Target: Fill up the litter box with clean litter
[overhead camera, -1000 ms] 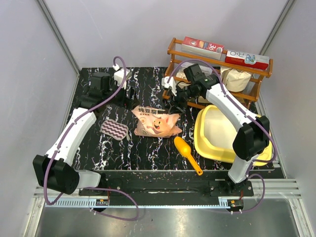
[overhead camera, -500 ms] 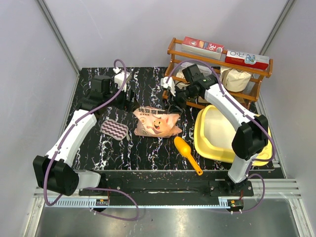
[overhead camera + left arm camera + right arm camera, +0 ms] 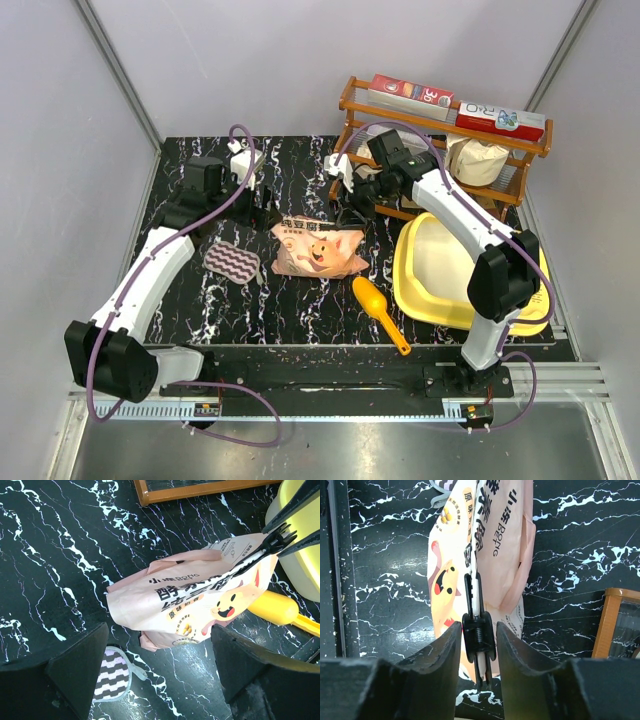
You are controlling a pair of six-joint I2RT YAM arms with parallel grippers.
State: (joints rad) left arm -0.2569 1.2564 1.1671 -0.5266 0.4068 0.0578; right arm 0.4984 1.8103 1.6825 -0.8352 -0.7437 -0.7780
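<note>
Bag of clean litter flat on its side mid-tabletop, peach-orange, cartoon face up, Chinese writing across the front. Black clip clamped along the bag's edge on the side nearest the wooden rack.

Right jaws down over that clip, roughly half closed, fingers flush against either side of it going by the wrist view. Looks like a proper grip on the clip, though can't swear to any real squeeze.

Left jaws spread about as wide as possible, nothing between them, hanging above the tabletop off the bag's far-left corner. Fingers framing the bag in the left wrist view, not touching it.

Litter box over on the right side of the tabletop: big yellow tray with rounded corners, partly hidden under the right arm, near the bag but apart from it.

Other bits:
- small yellow-orange scoop lying between bag and box, toward the near edge, bowl end close to the bag, handle pointing near-right
- purple-and-white zigzag pad just left of the bag
- two red cartons on top of the rack at the back right
- lumpy white sack tucked on the shelf below
</note>
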